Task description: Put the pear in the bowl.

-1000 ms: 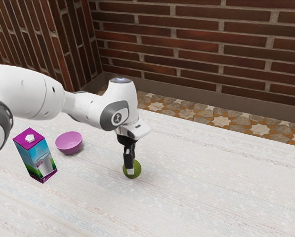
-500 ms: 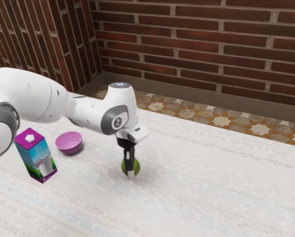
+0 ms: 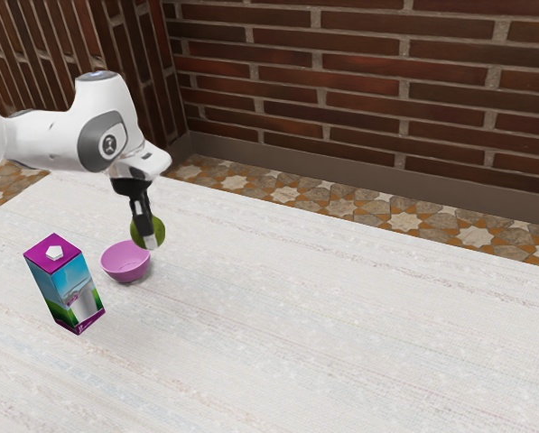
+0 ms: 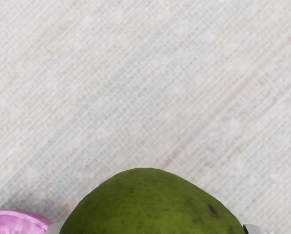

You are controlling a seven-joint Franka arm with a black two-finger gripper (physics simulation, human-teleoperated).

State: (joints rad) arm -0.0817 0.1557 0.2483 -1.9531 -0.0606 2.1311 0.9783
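In the exterior view my gripper is shut on the green pear, holding it in the air close above the pink bowl, toward the bowl's rim on the exterior view's right. The near finger covers part of the pear. In the wrist view the pear is large, with a light fingertip at each side of it, and part of the pink bowl lies beside it.
A purple and blue carton stands upright on the pale table, close to the bowl toward the exterior view's left and front. A brick wall rises behind the table.
My gripper has lifted the pear off the table and carried it toward the exterior view's left, up to the bowl. The bowl and the carton have stayed where they were.
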